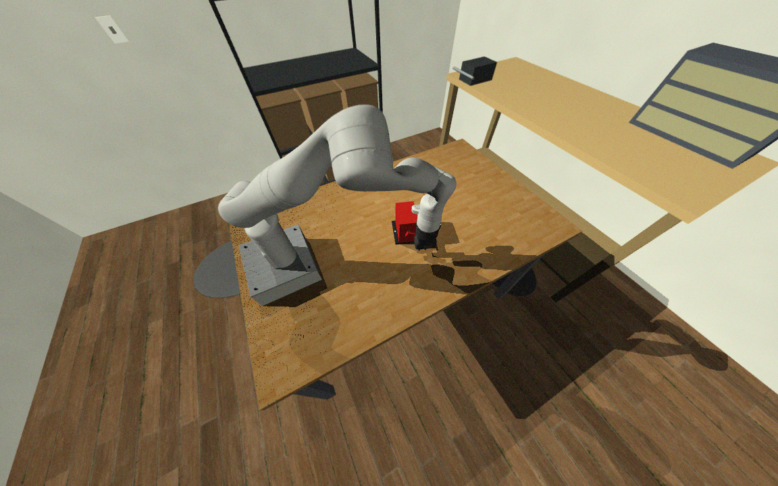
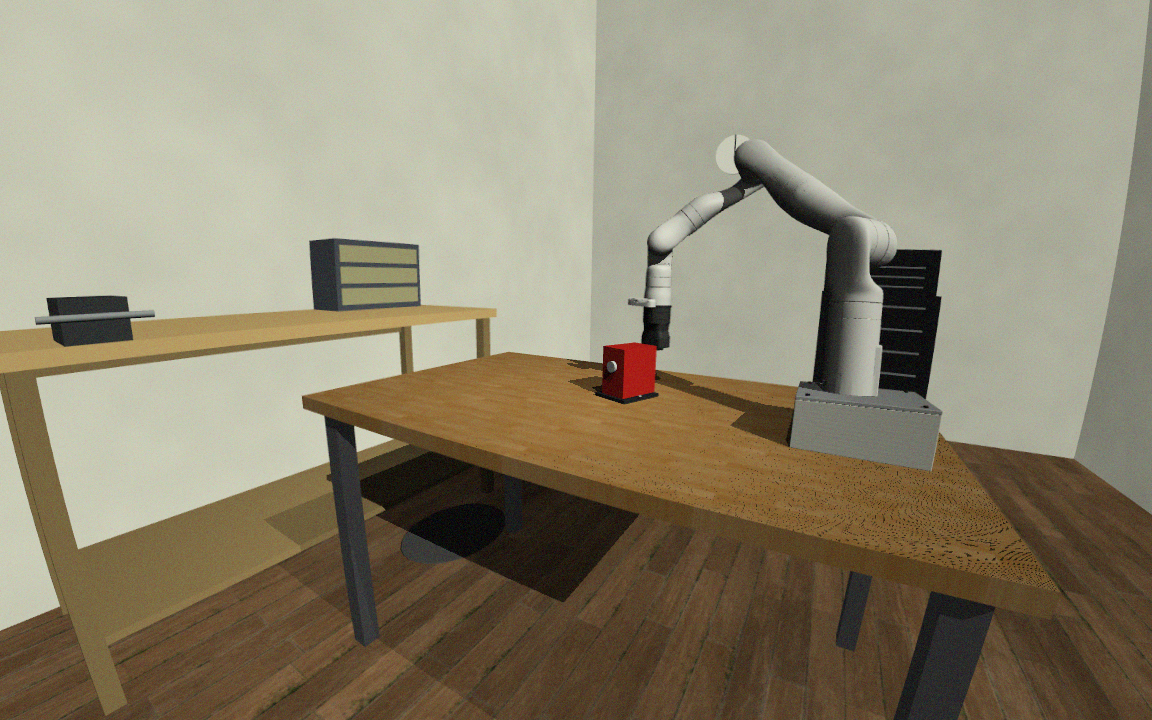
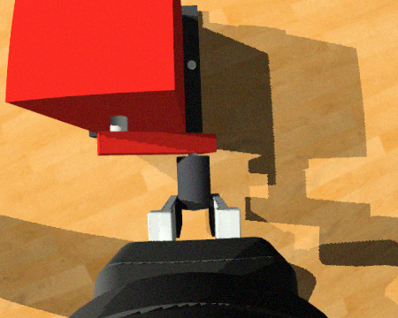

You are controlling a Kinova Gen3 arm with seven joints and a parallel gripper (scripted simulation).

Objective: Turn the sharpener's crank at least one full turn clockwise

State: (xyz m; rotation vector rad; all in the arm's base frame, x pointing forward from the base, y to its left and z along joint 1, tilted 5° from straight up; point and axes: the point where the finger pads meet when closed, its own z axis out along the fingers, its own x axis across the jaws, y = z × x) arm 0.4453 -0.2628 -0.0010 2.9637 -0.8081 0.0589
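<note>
The red sharpener point(image 1: 405, 220) stands on a dark base plate in the middle of the wooden table; it also shows in the exterior view point(image 2: 627, 369) and in the wrist view point(image 3: 99, 35). On its near side a flat red crank arm point(image 3: 156, 143) lies level, pivoted on a grey axle point(image 3: 119, 123). A dark cylindrical handle point(image 3: 194, 182) sticks out from the arm's right end. My gripper point(image 3: 195, 208) is shut on this handle, one white fingertip on each side. In the top and exterior views the gripper point(image 1: 425, 239) hangs beside the sharpener, pointing down.
The arm's grey base block point(image 1: 279, 266) sits at one table edge. A lighter side bench point(image 2: 231, 326) carries a dark box with a rod point(image 2: 89, 318) and a drawer cabinet point(image 2: 365, 274). A shelf rack with cartons point(image 1: 313, 90) stands behind.
</note>
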